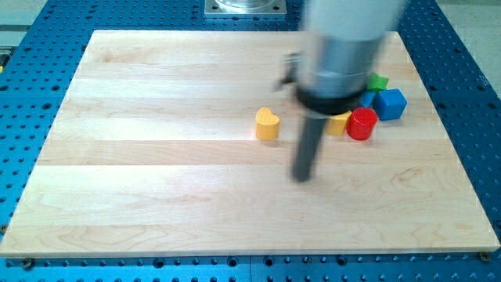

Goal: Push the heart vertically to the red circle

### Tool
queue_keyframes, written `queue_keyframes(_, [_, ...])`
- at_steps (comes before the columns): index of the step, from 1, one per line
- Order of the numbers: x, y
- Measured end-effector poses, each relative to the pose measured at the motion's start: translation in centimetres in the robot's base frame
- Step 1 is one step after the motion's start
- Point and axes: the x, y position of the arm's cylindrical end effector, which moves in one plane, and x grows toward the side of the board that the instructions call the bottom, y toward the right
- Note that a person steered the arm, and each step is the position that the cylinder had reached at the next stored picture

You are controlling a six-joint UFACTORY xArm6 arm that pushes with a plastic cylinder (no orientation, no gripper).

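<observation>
Blocks on the surface [156, 196], counted by kind:

- Yellow heart [268, 124]: one, alone near the centre.
- Red circle [362, 124]: one, in the cluster at 3 o'clock from the heart.
- Blue cube [391, 103]: one, at 2 o'clock from the red circle.
- Green block [380, 81]: one, shape unclear, mostly hidden.
- Second yellow block [340, 123]: one, partly hidden, shape unclear.
- Second blue block [366, 99]: one sliver showing, shape unclear.

Total blocks seen: six. Rods: one, with my tip [302, 178] at 5 o'clock from the heart.
</observation>
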Motion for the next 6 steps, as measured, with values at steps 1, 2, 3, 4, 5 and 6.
queue_keyframes(1, [-1.7,-15.1])
queue_keyframes(2, [-8.8,-16.2])
queue_keyframes(3, [-9.9,-8.7])
queue_keyframes(4, [-9.1,-0.8])
queue_keyframes(5, [-9.9,3.9])
queue_keyframes(6, [-11.8,5.5])
